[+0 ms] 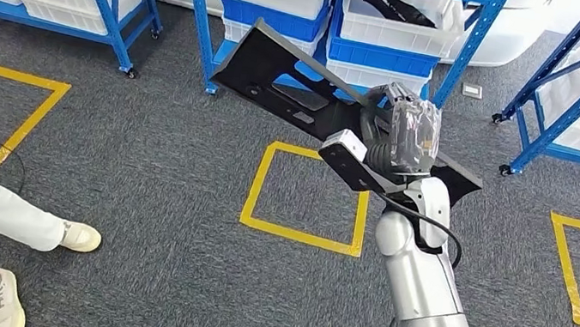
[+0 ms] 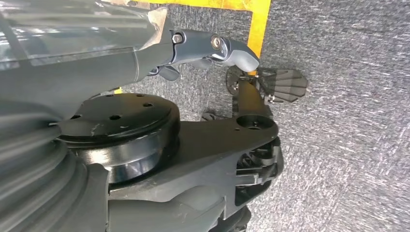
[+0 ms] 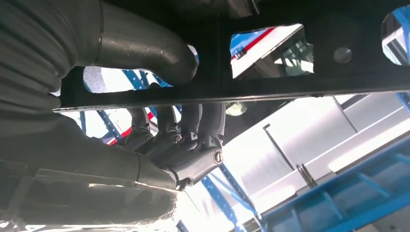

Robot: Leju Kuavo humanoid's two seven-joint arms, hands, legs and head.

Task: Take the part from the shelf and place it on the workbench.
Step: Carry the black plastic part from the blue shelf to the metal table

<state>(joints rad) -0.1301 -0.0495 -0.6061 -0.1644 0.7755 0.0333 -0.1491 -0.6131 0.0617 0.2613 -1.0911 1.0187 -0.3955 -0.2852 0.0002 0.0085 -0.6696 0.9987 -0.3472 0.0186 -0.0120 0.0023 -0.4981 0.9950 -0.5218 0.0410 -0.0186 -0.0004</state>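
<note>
Partly hidden behind the right hand (image 1: 406, 133), the black part (image 1: 282, 76) is gripped.

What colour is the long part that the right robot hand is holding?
Black; the part, gripped by the right robot hand, shows best in the head view.

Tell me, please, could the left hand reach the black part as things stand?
Probably not right away. The black part is held up high by the right hand, in front of the blue shelf, while the left hand hangs low over the carpet; that arm would first need raising.
</note>
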